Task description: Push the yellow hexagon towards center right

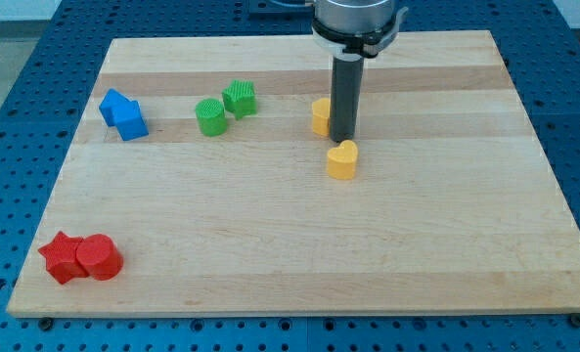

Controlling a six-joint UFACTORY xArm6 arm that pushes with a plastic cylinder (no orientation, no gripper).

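The yellow hexagon (321, 115) sits above the board's centre, partly hidden behind my dark rod. My tip (342, 138) rests on the board right against the hexagon's right side. A yellow heart-shaped block (342, 160) lies just below the tip, close to it.
Two green blocks (225, 107) sit side by side left of the hexagon. Two blue blocks (123, 113) lie touching at the upper left. A red star (62, 258) and a red cylinder (99, 258) touch at the lower left. The wooden board (446, 225) has blue pegboard around it.
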